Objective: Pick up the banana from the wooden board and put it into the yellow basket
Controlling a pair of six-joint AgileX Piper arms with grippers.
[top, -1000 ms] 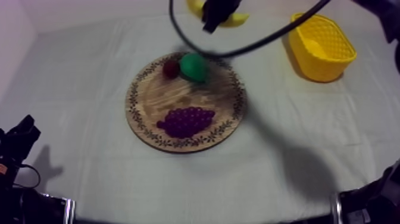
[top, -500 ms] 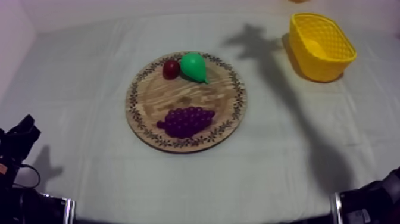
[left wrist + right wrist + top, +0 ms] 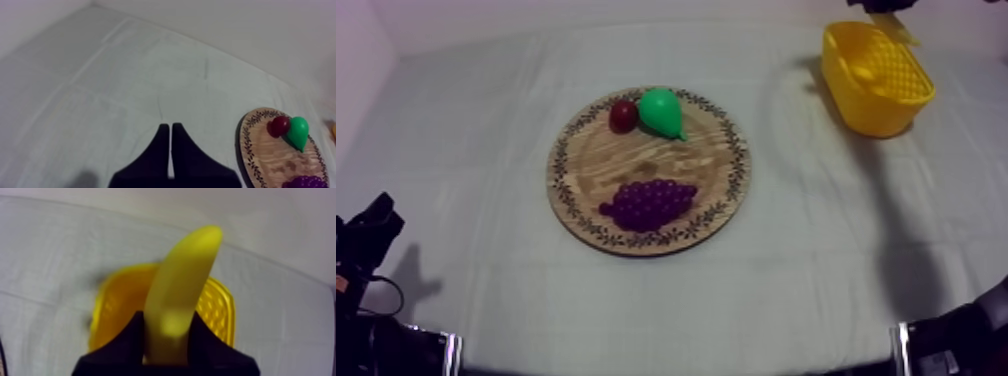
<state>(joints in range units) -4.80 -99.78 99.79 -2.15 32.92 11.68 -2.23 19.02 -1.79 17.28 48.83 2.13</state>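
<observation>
So your right claw [image 3: 167, 327] grips the banana [image 3: 187, 273] over the basket [image 3: 220, 313], 2 o'clock off the board [image 3: 586, 170]; left claw's [image 3: 171, 131] closed, empty.

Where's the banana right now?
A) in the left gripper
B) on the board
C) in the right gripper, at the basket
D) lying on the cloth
C: in the right wrist view the right gripper is shut on the banana, with the basket just beyond it.
</observation>
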